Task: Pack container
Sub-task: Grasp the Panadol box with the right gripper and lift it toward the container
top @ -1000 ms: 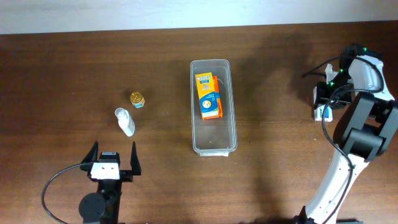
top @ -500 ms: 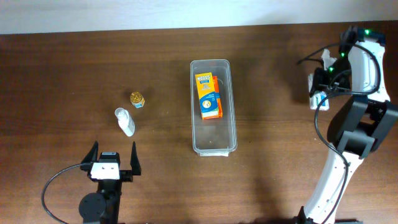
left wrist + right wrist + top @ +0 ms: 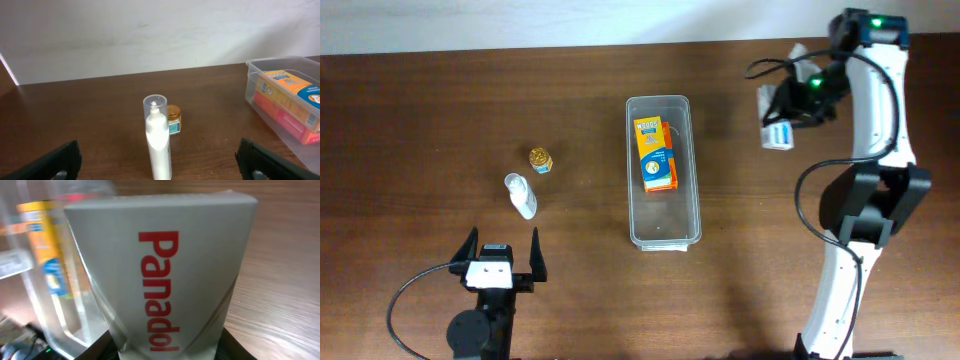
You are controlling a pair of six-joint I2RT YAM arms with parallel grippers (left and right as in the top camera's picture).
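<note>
One clear, long, round-cornered container (image 3: pixel 665 222) sitting mid counter (image 3: pixel 420 120), orange box (image 3: pixel 657 153) lying inside. Off to its right, right tool (image 3: pixel 782 115) clamping Panadol box (image 3: pixel 165 275) above counter. Near front edge, left tool (image 3: pixel 503 247) resting, fingers spread apart.

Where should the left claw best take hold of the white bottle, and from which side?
Likely the white body of the bottle, below its clear cap, coming level from the side of the left claw. The bottle stands upright and slim, so the open claw fits around it; the jar stands behind, not in the way.
</note>
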